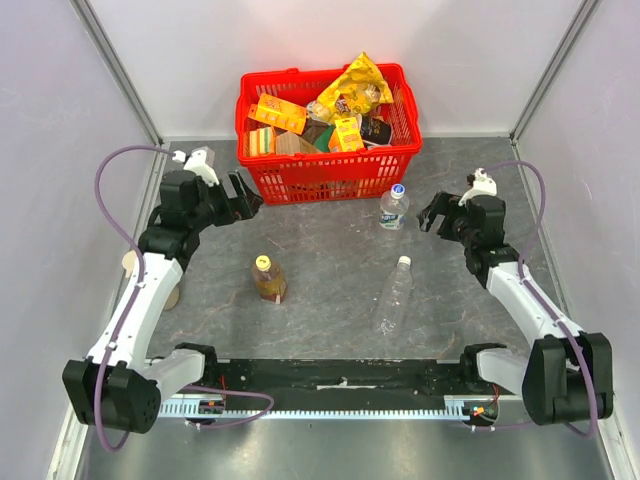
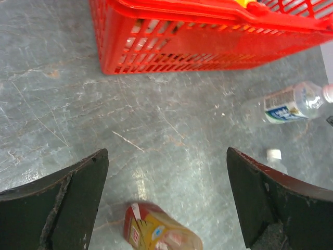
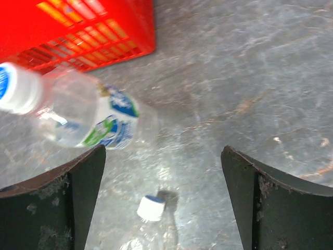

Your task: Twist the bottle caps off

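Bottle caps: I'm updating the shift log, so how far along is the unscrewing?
Done: nothing; the yellow cap, white cap and blue cap are all still on. In hand: nothing; left fingers and right fingers are open and empty. Left: all three caps.

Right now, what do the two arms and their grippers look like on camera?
The left arm and right arm have white links, black joints and black bases. A purple cable loops along each. The left gripper and right gripper are black, with white parts on top; the fingers are dark, curved and scuffed.
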